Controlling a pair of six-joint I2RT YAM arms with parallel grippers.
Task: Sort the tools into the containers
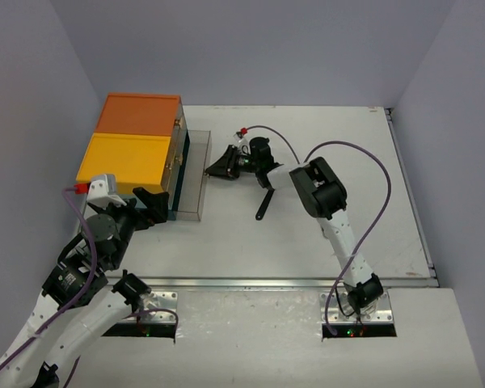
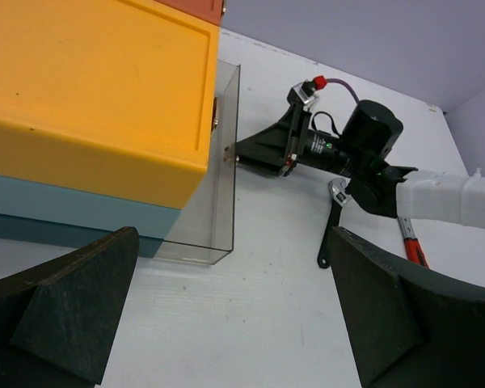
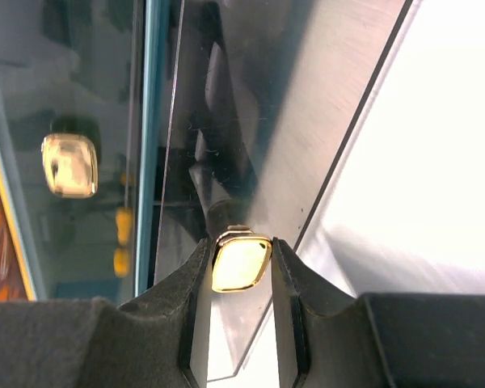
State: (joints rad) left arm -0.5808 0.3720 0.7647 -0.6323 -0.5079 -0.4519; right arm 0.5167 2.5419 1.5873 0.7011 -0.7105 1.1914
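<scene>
Only the right wrist view shows the grip. The right gripper has its two fingers clenched on a brass knob on the front wall of the clear drawer. A second brass latch sits further back on the unit's face, blurred behind the plastic. From above, this same gripper is a dark shape against the drawer front, and the knob itself cannot be seen there.

The left wrist view alone shows a red-handled tool lying beside the right arm. In the top view the arm covers it. A black wrench lies near the middle of the table, and its head is tucked under the right wrist.

The left gripper is released, with its fingers spread wide. It is just off the drawer's near corner and touches nothing.

The teal box unit stands along the table's left edge toward the far corner. Its orange top is behind its yellow top. The drawer is pulled out toward the table's middle. Glare and reflections on its walls hide any contents from the right wrist view. The other two views show only bare plastic with the table surface behind it. The unit's lower front is cut off by the left fingers.
</scene>
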